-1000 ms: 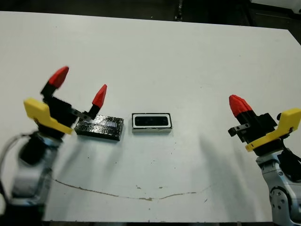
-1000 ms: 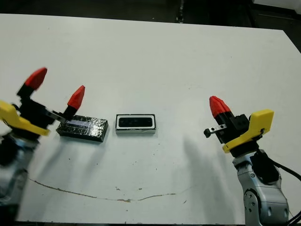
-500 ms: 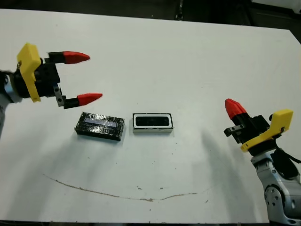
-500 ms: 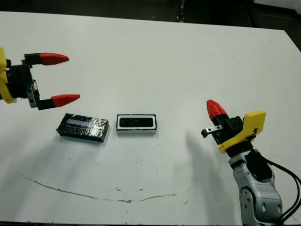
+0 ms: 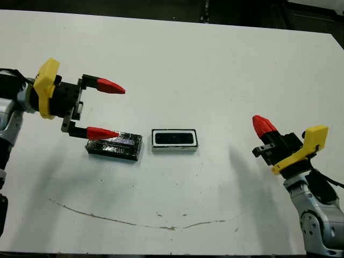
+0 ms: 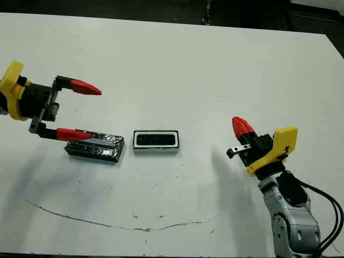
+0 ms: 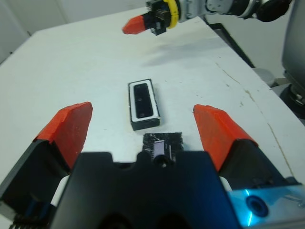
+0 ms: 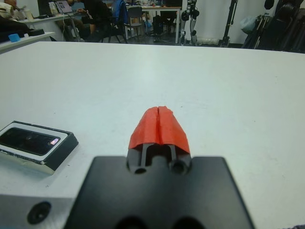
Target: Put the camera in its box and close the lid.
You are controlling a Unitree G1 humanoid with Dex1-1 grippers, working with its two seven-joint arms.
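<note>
Head views. White surface (image 5: 215, 64) with a thin brown scuff line (image 5: 134, 221) along its near part. The box (image 5: 173, 141) sits about mid-surface, open, white rim showing, with the camera (image 5: 173, 138) lying flat inside it as a dark bar. Just left of the box, apart from it by a narrow gap, lies the lid (image 5: 114, 146), glossy black with silvery patches and a pale stripe on top, flat on the surface. Left end effector (image 5: 105, 109) is at the left, fingers spread wide and pointing right, gripping nothing; the nearer finger (image 5: 99, 132) overlaps the lid's far left edge in this view, contact not clear. Right end effector (image 5: 262, 127) is well to the right of the box, above the surface, red tips pressed together, carrying nothing.

Left wrist view. Both red fingers (image 7: 71, 129) stand wide apart. Between them, the lid (image 7: 163, 144) shows just beyond the black body, partly hidden by it. Beyond the lid is the box (image 7: 143, 104), the camera (image 7: 143, 98) dark inside its white rim. Farther off, the right end effector (image 7: 136, 25) hangs over the surface, tips together.

Right wrist view. The two red fingers (image 8: 159, 128) meet with only a thin seam between them. The box (image 8: 35, 145) lies off to one side, camera (image 8: 29, 140) in it, a small pale glint on the camera's face. Beyond the surface's far edge: chairs, desks, a seated person (image 8: 10, 19).
</note>
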